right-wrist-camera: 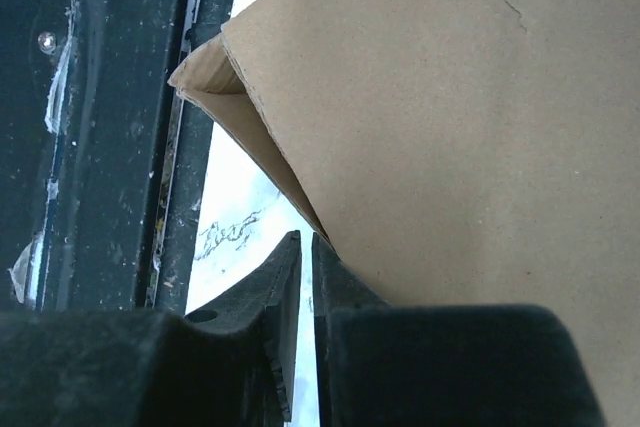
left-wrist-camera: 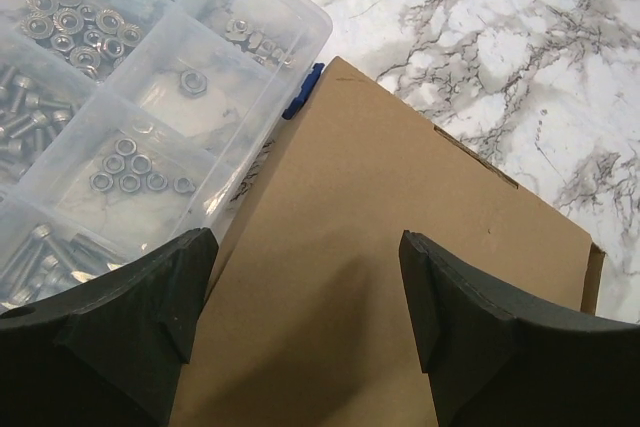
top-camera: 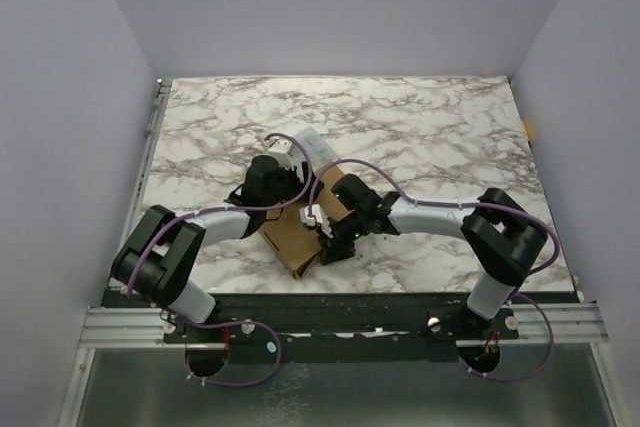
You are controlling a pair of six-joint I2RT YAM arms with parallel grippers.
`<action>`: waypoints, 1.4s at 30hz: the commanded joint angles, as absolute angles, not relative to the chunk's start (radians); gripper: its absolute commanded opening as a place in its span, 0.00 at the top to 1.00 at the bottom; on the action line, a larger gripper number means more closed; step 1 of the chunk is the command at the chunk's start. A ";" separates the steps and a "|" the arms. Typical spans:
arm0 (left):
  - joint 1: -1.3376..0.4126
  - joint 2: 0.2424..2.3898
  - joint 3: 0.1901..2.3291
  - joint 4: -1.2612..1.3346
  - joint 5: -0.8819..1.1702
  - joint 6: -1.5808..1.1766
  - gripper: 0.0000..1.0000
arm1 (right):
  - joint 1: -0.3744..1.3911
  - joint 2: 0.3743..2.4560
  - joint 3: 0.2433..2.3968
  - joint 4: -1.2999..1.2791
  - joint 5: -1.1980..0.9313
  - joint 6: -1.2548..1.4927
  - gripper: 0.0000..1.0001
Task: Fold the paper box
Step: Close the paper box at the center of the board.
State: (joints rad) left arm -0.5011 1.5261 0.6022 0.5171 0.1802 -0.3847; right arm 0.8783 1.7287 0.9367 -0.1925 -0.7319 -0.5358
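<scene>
**Inspection: paper box not held, lid panel closed**

The paper box (top-camera: 297, 237) is found on the marble-patterned worktop (top-camera: 420, 137), near its front edge and between the two arms. It lies at an angle to that edge. Its broad brown top panel is seen lying flat and closed in both wrist views.

The left gripper (left-wrist-camera: 305, 247) is positioned above the top panel with its jaws spread wide. Nothing is held between them, and no contact with the cardboard can be confirmed from the left wrist view.

The right gripper (right-wrist-camera: 305, 267) is recorded at the near side of the box, with its jaws drawn almost together and only a thin slit left between them. The side wall of the box runs down to the fingertips (right-wrist-camera: 285, 272) and appears to pass beside them, not between them, though the wall itself is partly hidden by the fingers. At the corner beside this gripper, the side wall is seen standing slightly away from the top panel, so that a small open gap is left.

A clear plastic case (left-wrist-camera: 150, 97) of nuts and bolts, sorted in compartments, is noted just beside the far edge of the box. Its blue latch (left-wrist-camera: 303, 92) is located against the cardboard edge. The dark frame (right-wrist-camera: 100, 147) is visible along the front of the worktop.
</scene>
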 commanded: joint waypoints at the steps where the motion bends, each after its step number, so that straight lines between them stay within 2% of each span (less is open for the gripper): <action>1: -0.547 1.506 0.575 0.364 0.233 -0.475 0.18 | 0.792 1.726 0.929 -0.128 -0.633 -0.585 0.84; 7: -0.516 1.496 0.713 0.273 0.210 -0.421 0.16 | 0.791 1.675 0.978 -0.592 -0.964 -1.063 0.82; 12: -0.473 1.441 0.722 0.202 0.182 -0.384 0.16 | 0.842 1.669 0.981 -0.630 -0.948 -1.125 0.82; 21: -0.430 1.341 0.527 0.241 0.118 -0.429 0.18 | 1.027 1.720 0.937 -0.264 -0.665 -0.937 0.80; 26: -0.421 1.364 0.473 0.276 0.157 -0.463 0.23 | 1.053 1.717 0.916 -0.135 -0.568 -0.881 0.80; 32: -0.441 1.365 0.421 0.322 0.190 -0.524 0.28 | 1.055 1.715 0.916 0.036 -0.487 -0.686 0.80; 38: -0.484 1.364 0.400 0.351 0.168 -0.575 0.28 | 1.055 1.778 1.016 0.052 -0.466 -0.407 0.78; 42: -0.489 1.341 0.383 0.356 0.143 -0.597 0.28 | 1.054 1.839 1.095 0.026 -0.374 -0.165 0.81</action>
